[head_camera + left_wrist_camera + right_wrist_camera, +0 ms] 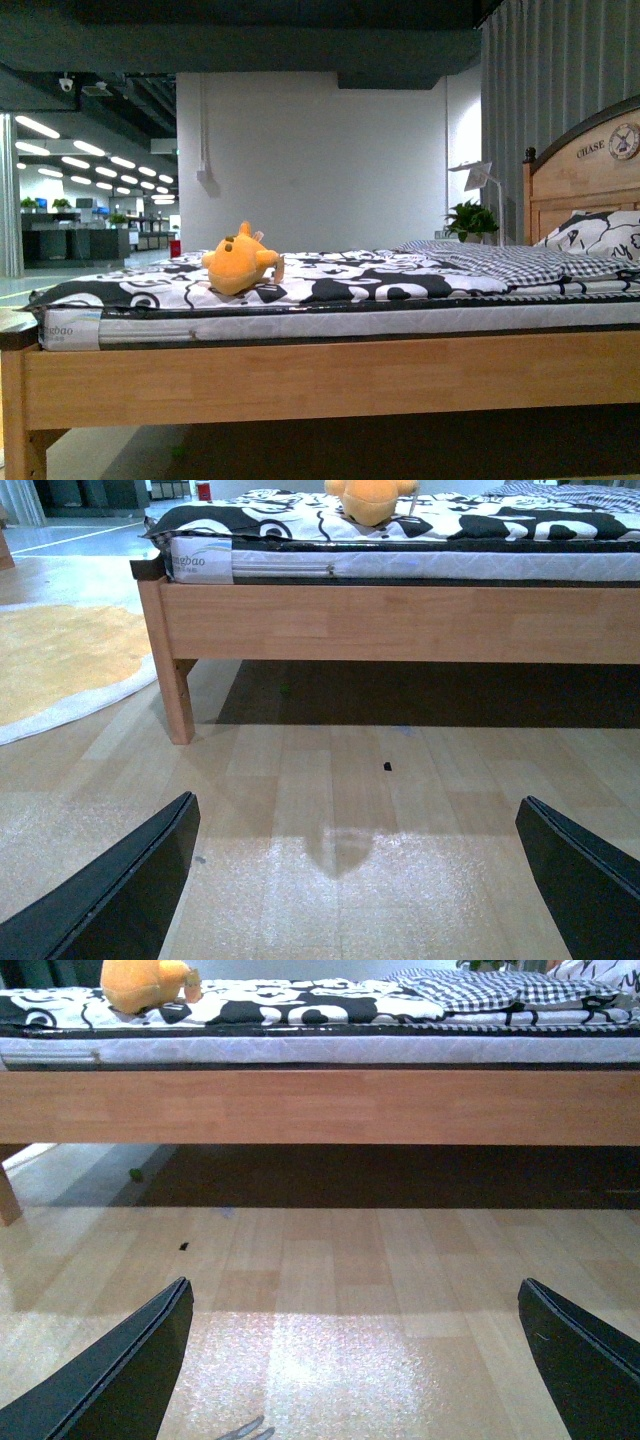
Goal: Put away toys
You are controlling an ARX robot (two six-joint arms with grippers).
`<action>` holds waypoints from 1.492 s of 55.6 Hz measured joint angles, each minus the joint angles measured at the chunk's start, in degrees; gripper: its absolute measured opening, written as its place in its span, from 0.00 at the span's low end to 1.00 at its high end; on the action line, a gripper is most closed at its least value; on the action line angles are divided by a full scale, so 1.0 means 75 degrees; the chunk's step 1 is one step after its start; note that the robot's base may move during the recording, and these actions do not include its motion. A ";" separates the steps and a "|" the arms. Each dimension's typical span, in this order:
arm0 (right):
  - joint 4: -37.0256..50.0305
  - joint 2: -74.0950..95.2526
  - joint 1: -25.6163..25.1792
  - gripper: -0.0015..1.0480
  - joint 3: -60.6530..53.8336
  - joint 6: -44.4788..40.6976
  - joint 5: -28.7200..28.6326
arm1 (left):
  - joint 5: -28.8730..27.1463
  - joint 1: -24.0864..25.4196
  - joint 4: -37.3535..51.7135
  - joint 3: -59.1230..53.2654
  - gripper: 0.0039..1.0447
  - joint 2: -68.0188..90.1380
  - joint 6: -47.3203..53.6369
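An orange-yellow plush animal (241, 264) with pointed ears lies on the black-and-white sheet of the bed (330, 375), near its left end. It also shows in the left wrist view (369, 497) and in the right wrist view (142, 982), cut off by the frame edge. My left gripper (355, 880) is open and empty, low over the wooden floor, well short of the bed. My right gripper (355, 1360) is open and empty too, also over the floor facing the bed's side rail. Neither arm shows in the front view.
The bed has a wooden side rail (400, 620), a corner leg (178, 700) and a headboard (585, 185) at the right. A checked folded blanket (500, 262) and a pillow (600, 235) lie near the headboard. A yellow round rug (60, 660) lies beside the leg.
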 joint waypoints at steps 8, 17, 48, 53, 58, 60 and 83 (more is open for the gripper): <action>0.0000 0.0000 0.0000 0.94 0.0000 0.0000 0.0000 | 0.0000 0.0000 0.0000 0.0000 0.94 0.0000 0.0000; 0.0000 0.0000 0.0000 0.94 0.0000 0.0000 0.0000 | 0.0000 0.0000 0.0000 0.0000 0.94 0.0000 0.0000; 0.0000 -0.0003 0.0000 0.94 0.0000 0.0000 0.0000 | 0.0000 0.0000 0.0000 0.0000 0.94 0.0000 0.0000; 0.0000 -0.0003 0.0000 0.94 0.0000 0.0000 0.0003 | 0.0000 0.0000 0.0000 0.0000 0.94 0.0000 0.0000; 0.0000 0.0000 0.0000 0.94 0.0000 0.0000 0.0000 | 0.0000 0.0000 0.0000 0.0000 0.94 0.0000 0.0000; 0.0000 -0.0003 0.0000 0.94 0.0000 0.0000 0.0003 | 0.0000 0.0000 0.0000 0.0000 0.94 0.0000 0.0000; 0.0000 -0.0003 0.0000 0.94 0.0000 0.0000 0.0012 | 0.0003 0.0000 0.0000 0.0000 0.94 0.0000 0.0000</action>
